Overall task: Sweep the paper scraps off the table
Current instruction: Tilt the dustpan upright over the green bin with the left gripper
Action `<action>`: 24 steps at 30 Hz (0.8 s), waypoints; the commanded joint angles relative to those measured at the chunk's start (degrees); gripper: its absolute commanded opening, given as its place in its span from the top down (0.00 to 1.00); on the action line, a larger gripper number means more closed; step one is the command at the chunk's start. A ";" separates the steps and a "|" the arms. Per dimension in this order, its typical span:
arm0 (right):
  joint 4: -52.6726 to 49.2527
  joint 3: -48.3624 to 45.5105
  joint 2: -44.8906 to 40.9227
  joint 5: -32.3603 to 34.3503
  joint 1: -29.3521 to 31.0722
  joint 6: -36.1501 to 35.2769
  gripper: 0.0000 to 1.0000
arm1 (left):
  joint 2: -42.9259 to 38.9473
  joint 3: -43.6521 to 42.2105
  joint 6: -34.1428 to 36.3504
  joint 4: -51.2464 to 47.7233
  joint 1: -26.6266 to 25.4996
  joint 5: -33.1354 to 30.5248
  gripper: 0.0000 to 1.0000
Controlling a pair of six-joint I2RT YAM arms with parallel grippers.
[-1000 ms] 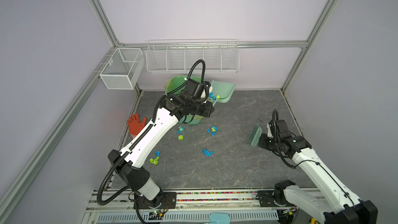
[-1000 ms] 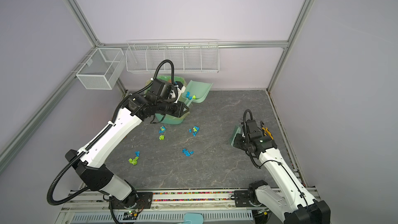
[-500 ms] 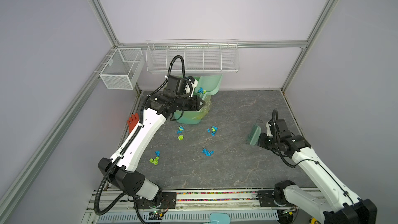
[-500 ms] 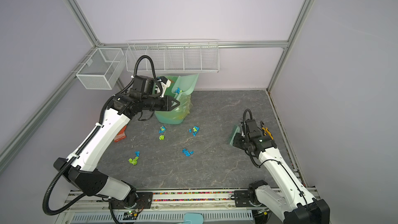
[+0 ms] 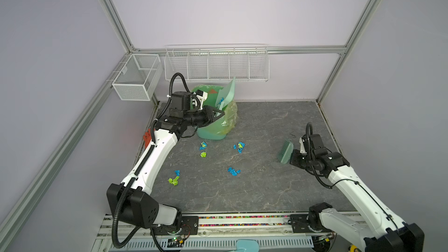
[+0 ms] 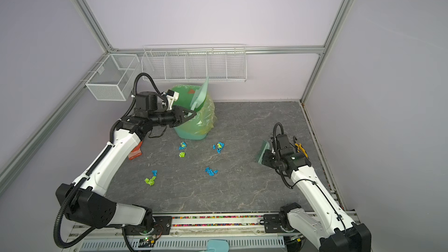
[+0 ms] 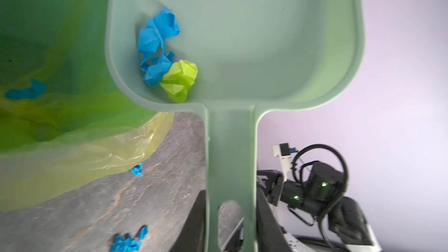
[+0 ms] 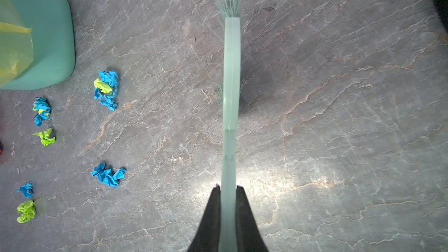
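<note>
Your left pincer (image 7: 230, 216) is clamped on the flat, slotted handle of the dustpan (image 7: 242, 44), holding it tipped up over the green bin (image 5: 213, 129); your right pincer (image 8: 228, 187) is pressed together on the thin handle of the brush (image 8: 231, 69), bristles pointing down at the table (image 8: 339, 117), though you cannot tell whether they touch it. Of the paper scraps (image 7: 167, 66), two blue wads and a lime one sit lodged in the pan's rounded corner beside the handle; six more lie scattered on the table (image 5: 233, 171) between the bin and the front rail, well apart from the brush. Expect them to be feather-light, springy and crumpled; they will likely skip or roll ahead of the bristles on that smooth, veined surface, so do not pinch them; herd them with slow, low strokes. The pan looks like stiff, slick moulded plastic with raised walls; the wads should slide once you tilt it steeper; the bin's yellow liner (image 5: 230, 117) is limp film, easily snagged by the pan's lip.
</note>
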 commanded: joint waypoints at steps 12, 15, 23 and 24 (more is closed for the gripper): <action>-0.09 0.91 -0.53 -0.53 0.77 1.20 0.93 | 1.38 -15.11 -45.46 60.51 5.36 12.25 1.00; -0.22 0.93 -0.73 -0.57 0.80 1.12 0.93 | 2.50 -17.92 -52.83 70.74 6.27 10.69 1.00; -1.01 1.09 -1.29 0.10 0.92 0.95 0.93 | 11.92 -23.11 -77.56 104.81 7.11 5.79 1.00; -1.01 1.22 -1.31 0.11 0.89 1.11 0.93 | 12.71 -23.62 -78.77 105.83 7.13 5.56 1.00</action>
